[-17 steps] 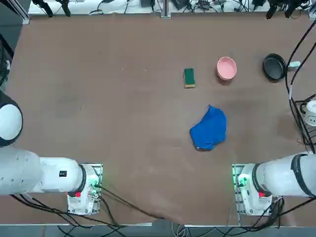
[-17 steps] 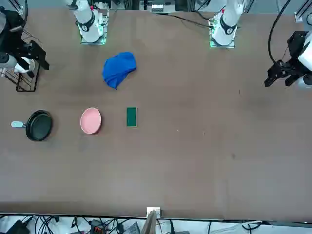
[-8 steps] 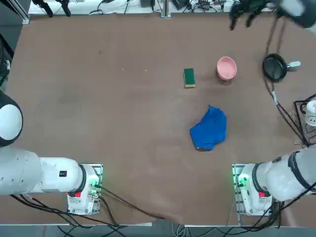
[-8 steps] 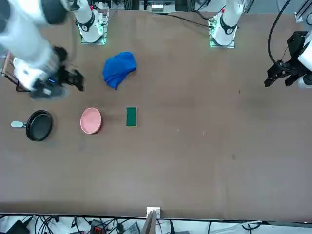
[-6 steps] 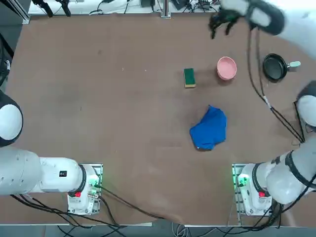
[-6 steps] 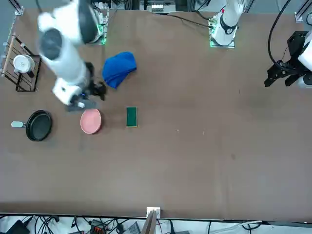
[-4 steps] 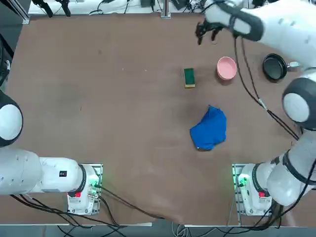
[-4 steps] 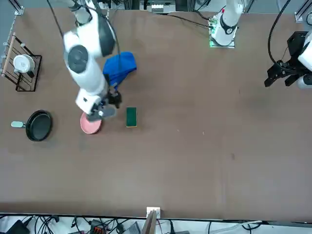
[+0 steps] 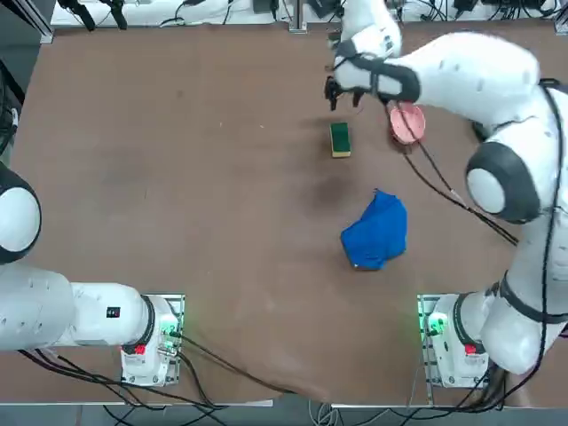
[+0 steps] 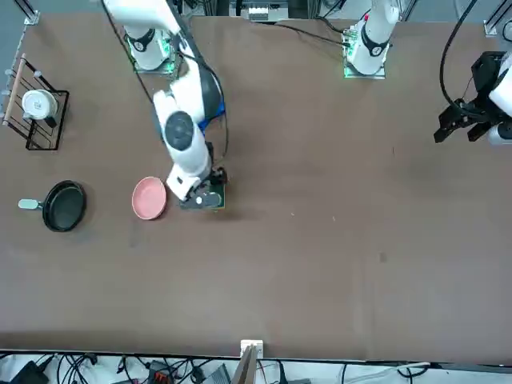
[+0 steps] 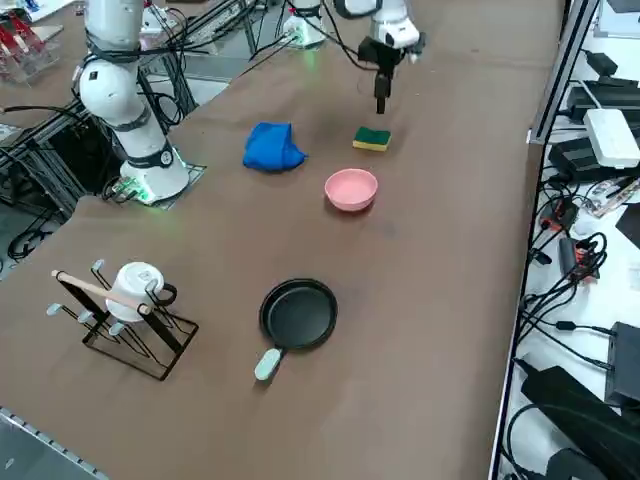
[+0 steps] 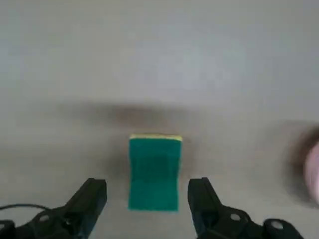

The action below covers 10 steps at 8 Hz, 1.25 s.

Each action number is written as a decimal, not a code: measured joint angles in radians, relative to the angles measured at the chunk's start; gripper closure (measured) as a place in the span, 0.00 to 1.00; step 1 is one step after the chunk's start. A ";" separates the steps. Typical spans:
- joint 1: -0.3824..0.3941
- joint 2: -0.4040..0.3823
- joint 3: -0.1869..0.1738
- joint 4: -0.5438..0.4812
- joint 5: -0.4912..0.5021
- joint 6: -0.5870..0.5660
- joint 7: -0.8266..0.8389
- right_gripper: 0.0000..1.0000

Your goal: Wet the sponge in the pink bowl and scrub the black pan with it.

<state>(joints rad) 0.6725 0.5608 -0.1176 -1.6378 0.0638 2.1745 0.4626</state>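
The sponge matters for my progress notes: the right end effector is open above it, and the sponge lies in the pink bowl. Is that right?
Not quite. The sponge lies on the table beside the pink bowl, not in it, as the right side view shows. The right end effector is indeed open above it.

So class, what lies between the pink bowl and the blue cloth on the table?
Nothing: the top view shows only bare brown table between the pink bowl and the blue cloth. The sponge lies off to the side.
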 joint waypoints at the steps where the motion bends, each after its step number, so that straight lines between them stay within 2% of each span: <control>1: 0.011 0.023 0.000 -0.028 0.000 0.057 0.025 0.00; 4: 0.030 0.034 0.000 -0.136 0.000 0.178 0.044 0.00; 10: 0.030 0.041 -0.004 -0.187 0.000 0.261 0.044 0.00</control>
<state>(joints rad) 0.7023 0.6013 -0.1220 -1.8247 0.0641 2.4352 0.5070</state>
